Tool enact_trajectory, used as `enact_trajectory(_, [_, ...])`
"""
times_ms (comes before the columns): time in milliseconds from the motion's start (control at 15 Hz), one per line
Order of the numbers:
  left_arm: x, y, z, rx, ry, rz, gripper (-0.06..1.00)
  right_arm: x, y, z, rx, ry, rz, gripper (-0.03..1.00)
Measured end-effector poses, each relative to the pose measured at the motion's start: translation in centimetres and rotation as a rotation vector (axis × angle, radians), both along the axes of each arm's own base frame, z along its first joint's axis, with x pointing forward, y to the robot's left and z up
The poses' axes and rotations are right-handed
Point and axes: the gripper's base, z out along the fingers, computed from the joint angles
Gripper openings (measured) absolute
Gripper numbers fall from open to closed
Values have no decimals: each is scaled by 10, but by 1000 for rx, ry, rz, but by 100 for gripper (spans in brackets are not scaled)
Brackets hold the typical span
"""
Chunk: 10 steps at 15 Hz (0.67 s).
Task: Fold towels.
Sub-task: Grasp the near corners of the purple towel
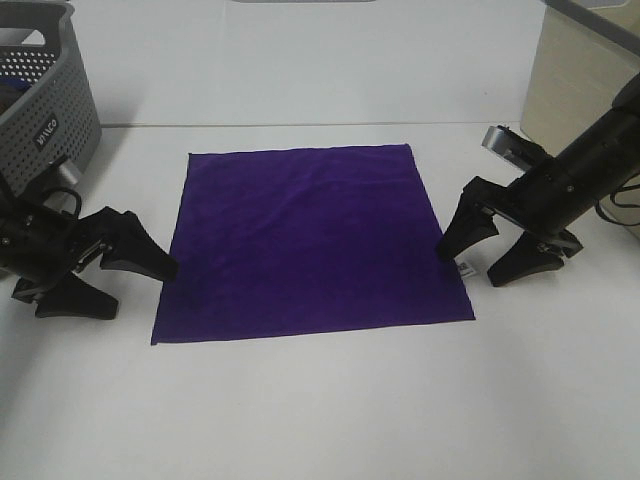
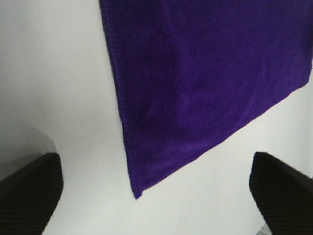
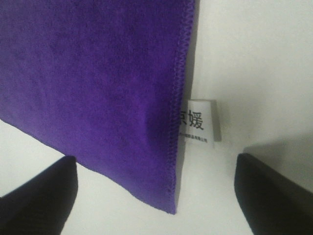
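Purple towel (image 1: pixel 310 240) flat; left gripper (image 1: pixel 140 290), right gripper (image 1: pixel 470 268) gaping.

The soft square towel (image 1: pixel 310 240) is deep purple all over, with no pattern. The stitches along its edge are purple too. The little cloth tag (image 3: pixel 198 121) on its right edge is white with black letters. The flat table (image 1: pixel 320 410) is plain white. The plastic basket (image 1: pixel 45 100) at the far left is grey, with rows of small holes and white letters. The left gripper (image 1: pixel 143 290) and right gripper (image 1: pixel 470 268) are black. The tall box (image 1: pixel 580 80) at the far right is pale beige.
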Motion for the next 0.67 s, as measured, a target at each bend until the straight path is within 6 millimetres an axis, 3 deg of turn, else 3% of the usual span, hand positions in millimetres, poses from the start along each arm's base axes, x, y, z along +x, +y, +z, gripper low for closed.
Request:
enact_trajectory(200, [-1,-9,0,10,5,-31,95,0,0,-1,4,7,-1,86])
enact_trajectory(333, [0,-12,-1,51,24,-18,89,-1,1,-1,3,14,-6,85])
enact_trajectory(467, [4,-24,-2,120,36,-43,76,-2,12,-3,-4,28,8,82])
enact_trajectory(667, [26,-54,-5,132,95,-81,74,-2,40,-13,5,71,64,77])
